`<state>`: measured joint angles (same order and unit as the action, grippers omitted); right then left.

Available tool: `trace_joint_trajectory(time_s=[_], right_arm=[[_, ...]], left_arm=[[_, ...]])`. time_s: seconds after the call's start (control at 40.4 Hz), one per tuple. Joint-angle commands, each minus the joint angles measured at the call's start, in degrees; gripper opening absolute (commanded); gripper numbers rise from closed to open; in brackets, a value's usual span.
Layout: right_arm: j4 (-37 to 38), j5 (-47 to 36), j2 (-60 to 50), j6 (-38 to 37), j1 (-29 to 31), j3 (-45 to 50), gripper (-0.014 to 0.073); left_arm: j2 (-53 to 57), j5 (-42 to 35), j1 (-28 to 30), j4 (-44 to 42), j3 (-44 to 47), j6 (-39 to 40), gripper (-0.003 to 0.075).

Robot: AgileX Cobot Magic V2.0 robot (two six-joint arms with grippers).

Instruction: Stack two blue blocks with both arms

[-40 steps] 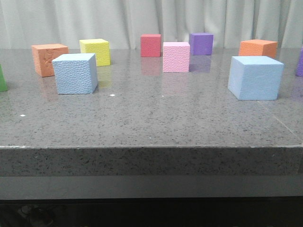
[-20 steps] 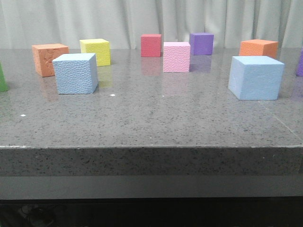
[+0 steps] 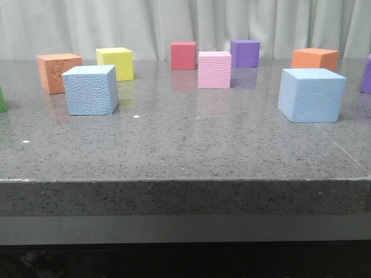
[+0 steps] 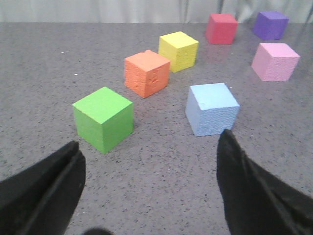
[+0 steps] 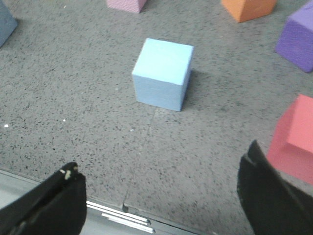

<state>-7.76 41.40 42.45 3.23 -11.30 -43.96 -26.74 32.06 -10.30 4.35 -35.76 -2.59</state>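
Note:
Two pale blue blocks stand apart on the grey table. One blue block [image 3: 91, 90] is at the left, also in the left wrist view [image 4: 212, 108]. The other blue block [image 3: 311, 94] is at the right, also in the right wrist view [image 5: 162, 73]. My left gripper [image 4: 149, 164] is open and empty, short of the left block, which lies near its one finger. My right gripper [image 5: 161, 188] is open and empty above the table's front edge, short of the right block. Neither gripper shows in the front view.
Other cubes stand around: orange [image 3: 59, 72], yellow [image 3: 115, 63], red [image 3: 183, 55], pink [image 3: 214, 69], purple [image 3: 244, 53], a second orange [image 3: 315, 59]. A green cube [image 4: 103, 118] sits near the left blue block. A red cube [image 5: 296, 137] and a purple cube [image 5: 297, 35] flank the right block.
The front view has shifted very slightly; the blocks stand where they were. No gripper enters the front view.

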Motion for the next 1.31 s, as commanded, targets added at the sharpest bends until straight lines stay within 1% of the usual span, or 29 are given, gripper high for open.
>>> trace_joint_trajectory(time_s=[0.0,0.124,0.223,0.371,0.593,0.766,1.063,1.113,1.212,1.286], right_arm=[[-0.59,-2.81,6.62,0.48,-0.57,-5.67,0.0633],[-0.54,-1.36,15.39,-2.66,-0.57,-11.73,0.0633],[-0.36,0.05,22.02,-4.81,-0.57,-16.68,0.0633],[1.19,1.92,31.33,-8.58,-0.57,-23.95,0.0633],[5.17,2.73,42.45,-14.99,-0.57,-31.73,0.0633],[5.17,2.73,48.02,-15.58,-0.85,-34.85,0.0633],[5.06,5.1,53.57,-15.81,-0.85,-35.65,0.0627],[5.06,5.36,53.57,-15.81,-0.85,-35.65,0.0587],[5.06,5.41,53.46,-15.81,-0.9,-35.65,0.0412],[5.06,5.89,53.34,-15.65,-0.9,-35.65,0.0328]], left_arm=[[-1.52,-5.3,-4.46,0.71,-2.12,-0.87,0.0547],[-2.26,-5.3,-8.32,-0.48,-2.12,-0.87,0.0547],[-2.5,-5.3,-9.54,-0.5,-2.12,-0.87,0.0547],[-2.5,-5.3,-9.52,-0.5,-2.12,-0.87,0.0547],[-2.5,-5.3,-9.52,-0.5,-2.12,-0.87,0.0547],[-2.5,-5.3,-9.52,-0.5,-2.12,-0.87,0.0547],[-2.5,-5.4,-9.52,-0.5,-2.12,-0.87,0.0547],[-2.5,-5.44,-9.52,-0.5,-2.12,-0.87,0.0547],[-2.5,-5.69,-9.52,-0.5,-2.12,-0.87,0.0547],[-2.5,-5.69,-9.52,-0.6,-2.12,-0.87,0.0547]])
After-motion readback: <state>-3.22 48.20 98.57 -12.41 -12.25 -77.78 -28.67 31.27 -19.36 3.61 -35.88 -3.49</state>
